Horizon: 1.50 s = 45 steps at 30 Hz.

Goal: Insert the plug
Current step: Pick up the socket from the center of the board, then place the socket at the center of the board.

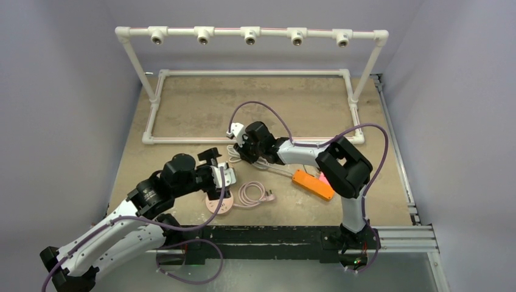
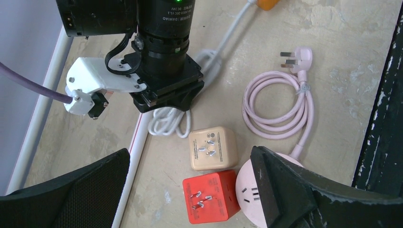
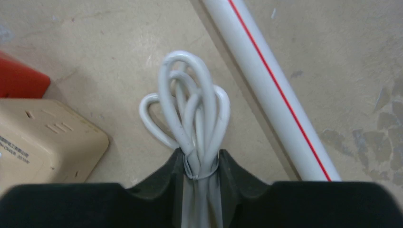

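Two robot arms reach over a beige counter. On the robot's right, the right pincer is partly closed, with its fingers pressed against both sides of a looped white cord. It grips at the thin wire tie that binds the loops, and the bundle fills the gap between the jaws. This cord runs to an orange power strip; its plug is not visible. The left pincer is spread fully wide and holds nothing. It hovers above a beige adapter, a red adapter and a round pink socket, which are grouped close together. A pink plug lies loose on the counter at the end of its own coiled pink cord, well apart from both pincers. Both cords look light, soft and floppy, so a grip on the loops would probably let the plug dangle and swing. The hard plug body seems the sounder hold, taken across its flat sides with the pins left free. Its smooth plastic may slip, and the small adapters look light enough to skid when pushed.
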Motion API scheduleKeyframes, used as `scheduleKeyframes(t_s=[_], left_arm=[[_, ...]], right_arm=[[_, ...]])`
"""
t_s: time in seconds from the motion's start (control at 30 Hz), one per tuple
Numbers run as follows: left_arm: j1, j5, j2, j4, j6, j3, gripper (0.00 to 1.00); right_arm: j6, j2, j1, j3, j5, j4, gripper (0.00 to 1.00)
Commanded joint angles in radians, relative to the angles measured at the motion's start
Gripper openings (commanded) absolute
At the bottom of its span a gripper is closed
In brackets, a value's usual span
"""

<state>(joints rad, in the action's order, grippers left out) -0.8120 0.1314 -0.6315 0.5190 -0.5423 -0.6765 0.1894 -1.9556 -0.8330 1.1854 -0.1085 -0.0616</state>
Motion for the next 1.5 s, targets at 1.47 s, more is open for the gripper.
scheduleKeyframes(t_s=[1.47], left_arm=[[0.019, 0.07, -0.523, -0.554, 0.08, 0.046, 0.99]], right_arm=[[-0.752, 0.803, 0.056, -0.326, 0.633, -0.321, 0.0]])
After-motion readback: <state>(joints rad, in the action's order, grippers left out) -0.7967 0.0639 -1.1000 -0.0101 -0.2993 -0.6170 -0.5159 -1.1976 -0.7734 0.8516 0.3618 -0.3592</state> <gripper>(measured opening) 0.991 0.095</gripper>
